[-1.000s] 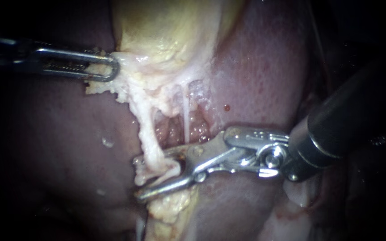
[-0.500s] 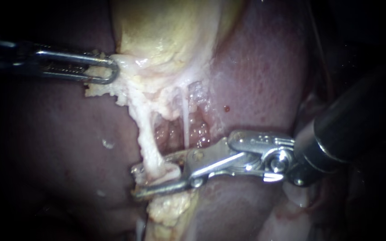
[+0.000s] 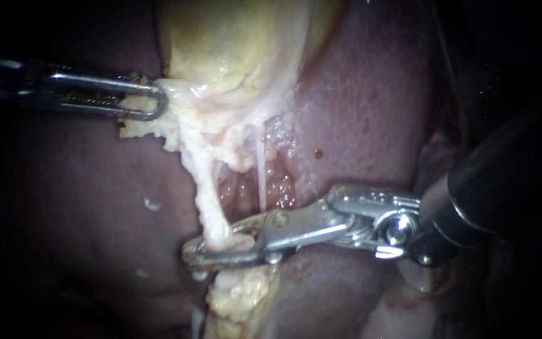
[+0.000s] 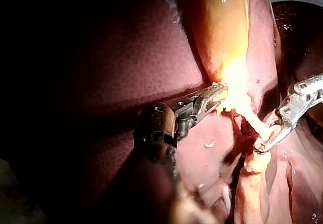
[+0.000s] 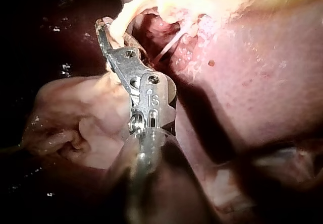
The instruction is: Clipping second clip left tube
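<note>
Near the centre of the endoscope view, a little toward 7 o'clock, the left tube (image 3: 207, 194) – a thick, whitish, ragged cord of tissue – runs down from the base of the pale yellow, glossy gallbladder (image 3: 239, 44), which fills the 12 o'clock part. The right instrument (image 3: 199, 251), a dark shaft ending in two long silver metal jaws, comes in from 3 o'clock. Its jaws are closed down narrow on the lower end of the left tube, one jaw on each side, with the tube pinched between them. Just to the 3 o'clock side of that tube hangs a thin white tube (image 3: 261, 182), apart from the jaws. Lumpy yellowish tissue (image 3: 236, 295) lies toward 6 o'clock, directly beneath the jaws. The left instrument (image 3: 152, 100), with slim, looped steel jaws, enters from 9 o'clock and is clamped on the pale fringe of the gallbladder at about 10 o'clock. The dark red, stippled liver (image 3: 365, 107) surrounds everything. In the left wrist view the left instrument (image 4: 214, 97) grips the brightly lit gallbladder edge, and beyond it the right instrument (image 4: 262, 146) holds the tube. In the right wrist view the right instrument (image 5: 103, 32) has the left tube (image 5: 118, 30) at its tips – the tissue there is too bright to show more.
</note>
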Available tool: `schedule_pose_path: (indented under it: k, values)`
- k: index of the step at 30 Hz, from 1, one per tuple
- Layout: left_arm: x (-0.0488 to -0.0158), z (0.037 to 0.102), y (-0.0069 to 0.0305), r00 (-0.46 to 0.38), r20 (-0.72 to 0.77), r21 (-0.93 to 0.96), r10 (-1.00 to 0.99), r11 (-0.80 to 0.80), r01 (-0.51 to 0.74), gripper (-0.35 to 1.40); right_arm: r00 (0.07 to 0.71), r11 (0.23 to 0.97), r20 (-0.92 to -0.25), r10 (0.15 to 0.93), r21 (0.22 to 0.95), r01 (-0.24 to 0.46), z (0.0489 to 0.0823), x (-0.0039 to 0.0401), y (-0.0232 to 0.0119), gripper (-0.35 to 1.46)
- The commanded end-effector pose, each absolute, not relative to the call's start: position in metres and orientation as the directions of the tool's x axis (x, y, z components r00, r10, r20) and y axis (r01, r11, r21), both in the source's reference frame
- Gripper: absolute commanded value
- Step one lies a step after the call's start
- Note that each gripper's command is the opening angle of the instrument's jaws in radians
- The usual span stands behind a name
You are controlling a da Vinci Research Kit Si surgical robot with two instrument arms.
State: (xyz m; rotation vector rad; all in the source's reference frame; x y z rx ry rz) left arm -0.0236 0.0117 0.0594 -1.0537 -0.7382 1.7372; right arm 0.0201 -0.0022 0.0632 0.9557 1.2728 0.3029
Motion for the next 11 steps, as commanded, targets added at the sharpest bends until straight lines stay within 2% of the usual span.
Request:
schedule_pose_path:
  k: [1,11]
  values:
    - [-0.0236,0.0594,0.0117,-0.187,-0.326,-0.832,0.927,-0.375,-0.408,-0.35,0.315,0.599,-0.67,0.672,0.742,0.3,0.0632,0.0202,-0.0022,-0.35]
    - [-0.0236,0.0594,0.0117,-0.187,-0.326,-0.832,0.927,-0.375,-0.408,-0.35,0.315,0.599,-0.67,0.672,0.742,0.3,0.0634,0.0202,-0.0021,-0.35]
